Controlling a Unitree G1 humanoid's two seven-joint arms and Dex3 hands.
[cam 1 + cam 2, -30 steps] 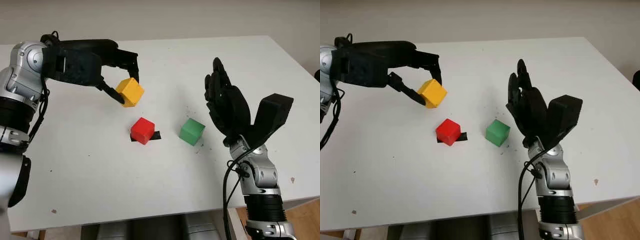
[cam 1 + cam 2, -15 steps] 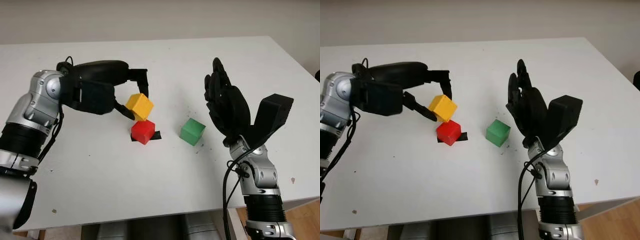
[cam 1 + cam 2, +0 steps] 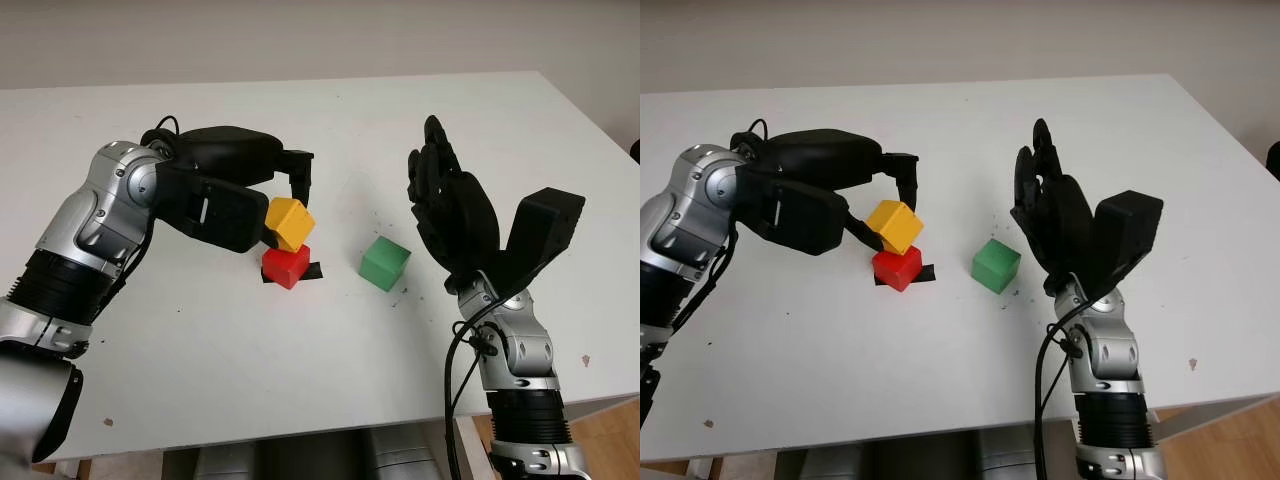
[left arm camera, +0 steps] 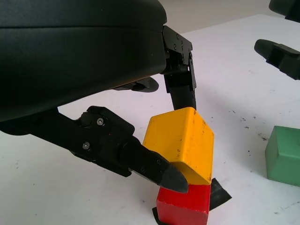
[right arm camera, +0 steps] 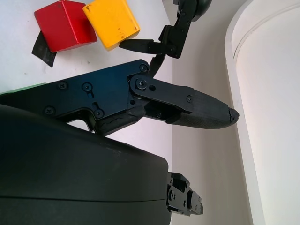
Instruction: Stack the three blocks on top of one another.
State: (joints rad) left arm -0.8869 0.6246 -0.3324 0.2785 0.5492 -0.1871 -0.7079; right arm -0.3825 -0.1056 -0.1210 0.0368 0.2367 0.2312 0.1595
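Note:
My left hand [image 3: 281,213] is shut on the yellow block [image 3: 290,223], which sits tilted with its lower edge just above the top of the red block [image 3: 286,265]. The red block stands on a black tape mark [image 3: 313,271] near the table's middle. The left wrist view shows the yellow block [image 4: 180,142] pinched between the fingers [image 4: 149,161] above the red block [image 4: 183,206]. A green block [image 3: 385,262] lies alone to the right of the red one. My right hand [image 3: 452,210] is open, raised above the table to the right of the green block.
The white table [image 3: 250,360] has free room in front and on both sides of the blocks. Its front edge runs along the bottom, its right edge past my right arm. A wall rises behind the table.
My left hand has carried the yellow block down and to the right, from well above the table to just above the red block. The right hand has not moved.

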